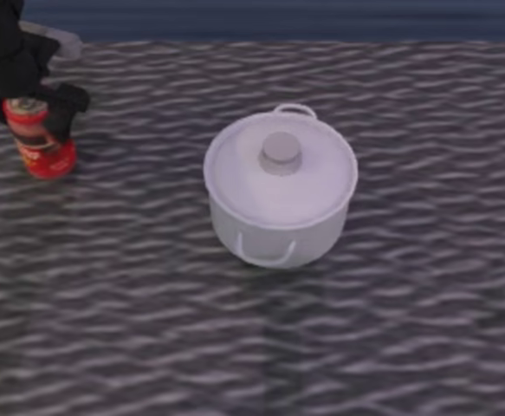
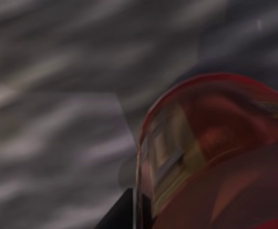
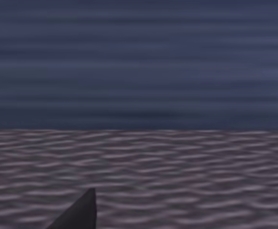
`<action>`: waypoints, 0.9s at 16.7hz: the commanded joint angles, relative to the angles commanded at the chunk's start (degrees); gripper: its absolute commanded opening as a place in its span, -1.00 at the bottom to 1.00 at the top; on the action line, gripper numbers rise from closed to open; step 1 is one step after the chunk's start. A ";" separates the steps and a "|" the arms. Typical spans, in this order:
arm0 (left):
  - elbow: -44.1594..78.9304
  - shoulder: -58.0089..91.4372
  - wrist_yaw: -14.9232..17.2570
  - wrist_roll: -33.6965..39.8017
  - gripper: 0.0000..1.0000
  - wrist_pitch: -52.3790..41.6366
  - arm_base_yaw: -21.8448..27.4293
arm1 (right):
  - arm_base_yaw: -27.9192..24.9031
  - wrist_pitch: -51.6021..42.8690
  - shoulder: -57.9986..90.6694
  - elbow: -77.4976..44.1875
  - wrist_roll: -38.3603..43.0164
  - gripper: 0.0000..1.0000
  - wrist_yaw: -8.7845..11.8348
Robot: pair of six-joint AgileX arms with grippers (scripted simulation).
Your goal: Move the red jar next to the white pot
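The red jar [image 1: 40,139] stands at the far left of the grey rippled table [image 1: 408,329], well apart from the white pot [image 1: 280,195], which sits near the table's centre with its knobbed lid on and one loop handle facing the near edge. The left gripper [image 1: 48,117] is down at the jar, its dark fingers either side of the upper body, and in the top view the jar looks tilted, its lid leaning towards the far edge; it appears to be clamped between the fingers, though the dark arm hides the contact itself. The lower right of the left wrist view is taken up by the jar's red curved wall [image 2: 215,157] pressed close to the camera, which fits a closed hold. The right arm is parked out of the top view; its wrist view shows only one dark fingertip [image 3: 81,212] above bare table, so whether the right gripper is open cannot be told. The step in hand is probably the carry. To do it well, the jar should be lifted clear of the cloth before it travels right, kept low and level so the tilt does not worsen, and brought down upright just beside the pot's left wall, short of touching the pot or its handle, before the fingers let go.
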State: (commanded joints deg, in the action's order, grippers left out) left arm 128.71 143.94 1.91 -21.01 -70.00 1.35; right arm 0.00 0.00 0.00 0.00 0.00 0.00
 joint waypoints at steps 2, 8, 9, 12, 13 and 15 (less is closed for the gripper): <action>0.00 0.00 0.00 0.00 -0.51 0.00 0.00 | 0.00 0.00 0.00 0.00 0.00 1.00 0.00; 0.00 0.00 0.00 0.00 -1.00 0.00 0.00 | 0.00 0.00 0.00 0.00 0.00 1.00 0.00; 0.00 0.00 0.00 0.00 -1.00 0.00 0.00 | 0.00 0.00 0.00 0.00 0.00 1.00 0.00; 0.00 0.00 0.00 0.00 -1.00 0.00 0.00 | 0.00 0.00 0.00 0.00 0.00 1.00 0.00; 0.00 0.00 0.00 0.00 -1.00 0.00 0.00 | 0.00 0.00 0.00 0.00 0.00 1.00 0.00; -0.14 -0.21 -0.02 -0.07 -1.00 -0.03 0.08 | 0.00 0.00 0.00 0.00 0.00 1.00 0.00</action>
State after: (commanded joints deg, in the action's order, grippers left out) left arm 128.57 143.73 1.89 -21.08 -70.02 1.43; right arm 0.00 0.00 0.00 0.00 0.00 0.00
